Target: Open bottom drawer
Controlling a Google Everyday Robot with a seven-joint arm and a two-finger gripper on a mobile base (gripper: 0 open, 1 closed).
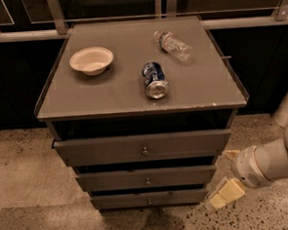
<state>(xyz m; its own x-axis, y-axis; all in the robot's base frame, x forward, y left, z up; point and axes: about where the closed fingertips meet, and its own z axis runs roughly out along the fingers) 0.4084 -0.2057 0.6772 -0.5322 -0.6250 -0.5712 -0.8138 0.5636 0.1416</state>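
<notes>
tool point(221, 177) spread wide, low R of bottom drawer point(121, 201) (just off its edge), over floor point(272, 215)

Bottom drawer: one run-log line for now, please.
bottom drawer: not pulled out, untouched | gripper: open, low beside drawer's right end, no contact

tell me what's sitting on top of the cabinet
A white bowl, a can on its side and a plastic bottle lying down. What's inside the bottom drawer is hidden; the gripper sits low to its right.
</notes>
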